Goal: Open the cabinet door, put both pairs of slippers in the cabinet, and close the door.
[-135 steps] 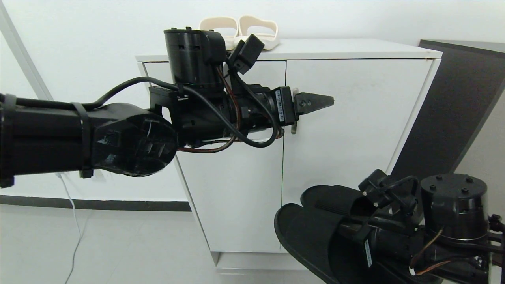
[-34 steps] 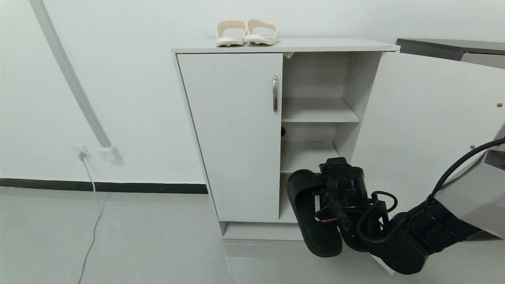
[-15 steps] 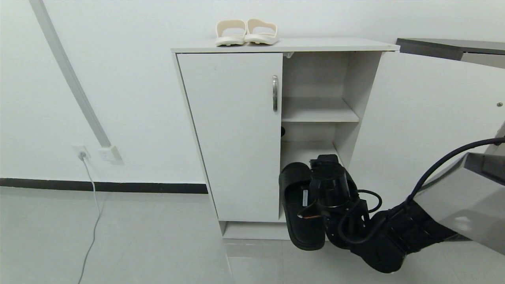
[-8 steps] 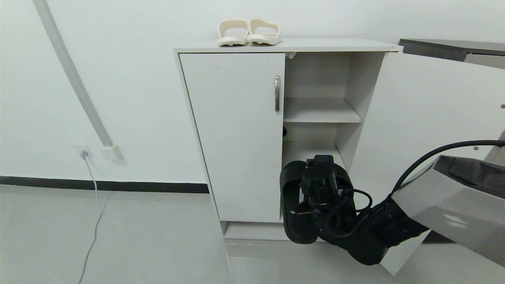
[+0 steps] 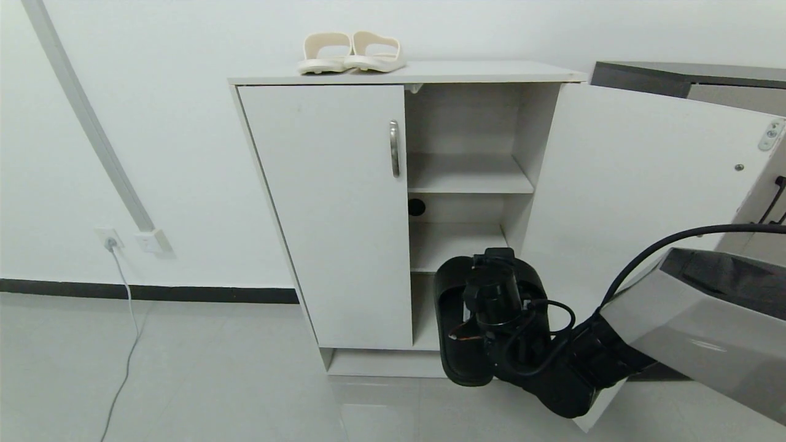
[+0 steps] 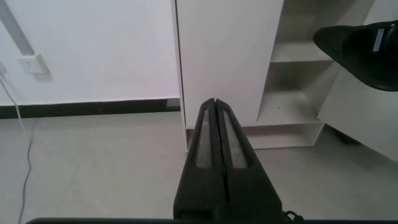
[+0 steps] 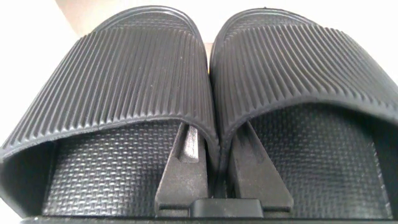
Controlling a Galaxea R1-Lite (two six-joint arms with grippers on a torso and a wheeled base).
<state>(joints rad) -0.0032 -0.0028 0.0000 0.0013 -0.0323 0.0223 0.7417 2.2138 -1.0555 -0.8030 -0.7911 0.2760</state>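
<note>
Currently the right gripper (image 7: pixel 214 134) has its fingers clamped on the adjoining straps of the black slippers (image 5: pixel 457 319), holding the pair steeply tilted in the air in front of the open cabinet, with the right door (image 5: pixel 626 184) wide open. The cream slippers (image 5: pixel 351 53) sit on the cabinet top, left of centre by the back edge. The left gripper (image 6: pixel 214 109) is fully closed on nothing, over the floor in front of the cabinet.

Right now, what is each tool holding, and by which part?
Right tool: black slippers, pinched together by their adjoining inner sides, under the straps. Left tool: shut, empty.
</note>
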